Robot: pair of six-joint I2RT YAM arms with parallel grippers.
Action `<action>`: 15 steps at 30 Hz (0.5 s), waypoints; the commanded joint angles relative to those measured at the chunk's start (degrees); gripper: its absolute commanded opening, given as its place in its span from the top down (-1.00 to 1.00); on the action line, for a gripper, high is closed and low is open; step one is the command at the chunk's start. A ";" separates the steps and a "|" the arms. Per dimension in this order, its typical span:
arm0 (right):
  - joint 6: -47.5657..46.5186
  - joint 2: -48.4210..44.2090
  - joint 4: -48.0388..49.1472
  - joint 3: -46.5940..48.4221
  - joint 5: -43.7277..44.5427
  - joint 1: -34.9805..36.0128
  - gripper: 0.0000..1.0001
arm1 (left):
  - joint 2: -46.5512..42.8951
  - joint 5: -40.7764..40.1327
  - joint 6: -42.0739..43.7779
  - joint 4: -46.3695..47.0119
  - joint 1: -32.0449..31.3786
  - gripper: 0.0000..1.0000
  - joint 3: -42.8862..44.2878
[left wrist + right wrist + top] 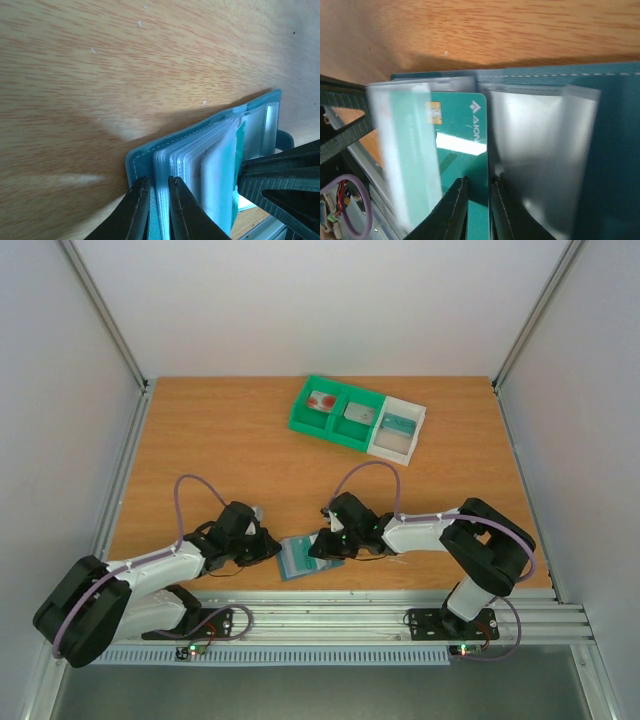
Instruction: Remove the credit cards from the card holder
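The blue-grey card holder [299, 559] lies open near the table's front edge between my two grippers. My left gripper [268, 548] is shut on the holder's cover and a few clear sleeves [159, 184]; the holder [200, 145] stands fanned open. My right gripper [326, 545] is part open around the edge of a teal credit card [462, 135] with a gold chip, the fingertips on either side of it. The card sits partly among the clear sleeves of the holder [610, 150]. Three other cards lie in the tray: white with red marks [322, 402], grey [358, 412], teal [398, 424].
A tray with two green compartments [300, 420] and a white compartment [392, 448] stands at the back centre. Metal rails [350, 615] run along the near edge. White walls enclose the table on three sides.
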 commanded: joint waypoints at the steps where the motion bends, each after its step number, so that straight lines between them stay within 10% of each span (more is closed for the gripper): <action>1: 0.63 0.49 1.63 -0.55 -1.04 -0.37 0.67 | 0.82 -1.08 0.77 1.17 -0.24 0.73 -0.14; 15: 1.20 -0.49 2.27 -1.90 0.13 -1.28 0.88 | 1.27 -1.46 1.23 0.95 -0.21 0.73 -0.14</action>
